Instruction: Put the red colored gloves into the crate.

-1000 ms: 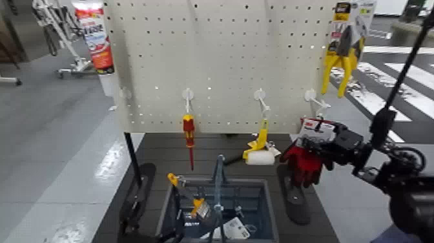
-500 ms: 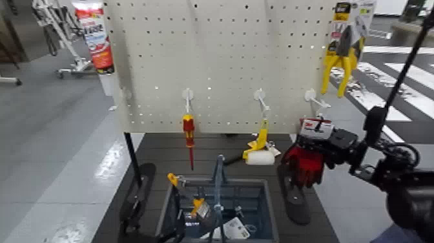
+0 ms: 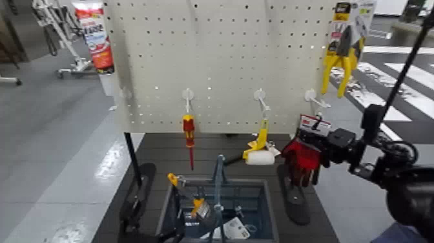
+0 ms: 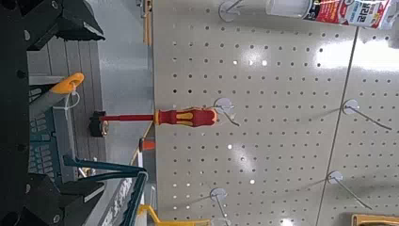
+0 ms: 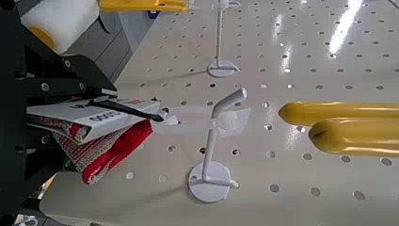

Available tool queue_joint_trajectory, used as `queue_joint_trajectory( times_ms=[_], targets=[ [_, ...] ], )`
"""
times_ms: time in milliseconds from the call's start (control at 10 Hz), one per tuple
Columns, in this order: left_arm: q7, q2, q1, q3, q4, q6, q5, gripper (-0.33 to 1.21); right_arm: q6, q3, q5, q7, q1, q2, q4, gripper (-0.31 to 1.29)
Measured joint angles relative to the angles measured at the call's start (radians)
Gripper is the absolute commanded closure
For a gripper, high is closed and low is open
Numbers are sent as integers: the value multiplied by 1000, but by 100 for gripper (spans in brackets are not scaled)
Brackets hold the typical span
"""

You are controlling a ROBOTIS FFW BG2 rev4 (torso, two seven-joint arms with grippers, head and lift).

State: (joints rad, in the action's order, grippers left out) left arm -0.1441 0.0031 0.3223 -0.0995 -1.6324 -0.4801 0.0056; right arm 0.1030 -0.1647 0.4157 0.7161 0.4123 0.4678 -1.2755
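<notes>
The red gloves (image 3: 301, 158) still hang from their pegboard hook, with my right gripper (image 3: 320, 150) closing on them by their grey-white header card (image 3: 314, 123). They hang in front of the pegboard's lower right, just below a white hook (image 3: 312, 97) and above the table. In the right wrist view the card (image 5: 94, 113) and the red glove (image 5: 108, 151) sit between my fingers, still on the hook (image 5: 221, 113). The grey-blue crate (image 3: 268, 194) stands at the front centre, left of and below the gloves. My left gripper (image 4: 75, 113) shows in its wrist view and low in the head view, open and empty.
A red-and-yellow screwdriver (image 3: 188, 132) hangs on the pegboard (image 3: 219, 58) above the crate. A white roller (image 3: 260, 157) with a yellow handle hangs from a pegboard hook behind the crate. Yellow pliers (image 3: 344, 48) hang at the upper right. Several tools lie in the crate.
My right arm has shifted slightly left with the gloves; the header card has risen a little. Nothing else has moved.
</notes>
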Motion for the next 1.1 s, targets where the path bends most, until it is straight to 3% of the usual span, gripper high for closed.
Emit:
queue_joint_trajectory(
  times_ms=[700, 1100],
  targets=[
    [0, 0, 1, 1, -1, 1, 0, 17, -4, 1, -2, 9, -1, 8, -17, 112],
    [0, 0, 2, 0, -1, 2, 1, 17, 50, 56, -15, 5, -52, 21, -148, 112]
  ],
)
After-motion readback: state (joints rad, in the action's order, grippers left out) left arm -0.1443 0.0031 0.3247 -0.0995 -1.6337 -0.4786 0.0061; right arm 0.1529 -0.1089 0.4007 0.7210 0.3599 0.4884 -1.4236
